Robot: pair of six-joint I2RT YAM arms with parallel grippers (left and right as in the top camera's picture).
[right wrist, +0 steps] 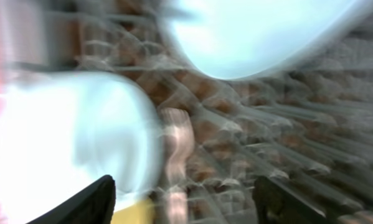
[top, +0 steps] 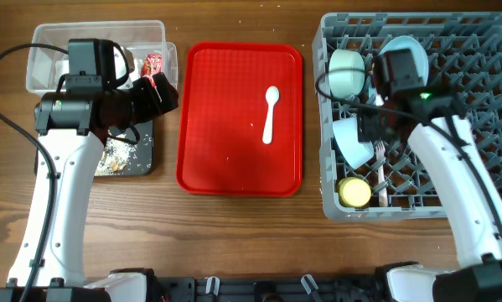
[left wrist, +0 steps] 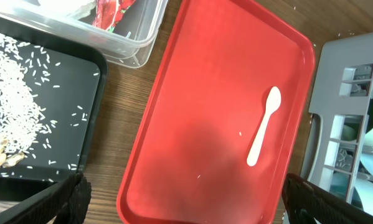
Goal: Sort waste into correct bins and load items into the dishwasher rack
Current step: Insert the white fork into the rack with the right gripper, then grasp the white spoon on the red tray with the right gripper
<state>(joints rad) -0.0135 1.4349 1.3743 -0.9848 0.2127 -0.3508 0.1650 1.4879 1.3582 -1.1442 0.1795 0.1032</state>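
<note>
A white plastic spoon [top: 269,113] lies on the red serving tray [top: 234,168]; it also shows in the left wrist view [left wrist: 264,134]. My left gripper [top: 163,92] is open and empty [left wrist: 186,199], over the gap between the black tray [top: 142,155] and the red tray. The clear tub [top: 150,33] holds a red-and-white wrapper [top: 153,63]. Rice crumbs [left wrist: 12,106] and brown scraps lie in the black tray [left wrist: 74,81]. The grey rack [top: 477,50] holds a pale green bowl [top: 347,71], a light blue bowl [top: 351,138], a light blue plate [top: 401,44], a yellow cup [top: 355,193] and a fork [top: 380,172]. My right gripper [top: 372,126] is open and empty [right wrist: 183,199] over the rack.
The right wrist view is motion-blurred. The red tray [left wrist: 192,155] lies between the bins and the rack [left wrist: 348,81]. Wooden tabletop [top: 234,243] runs along the front. Cables trail from both arms.
</note>
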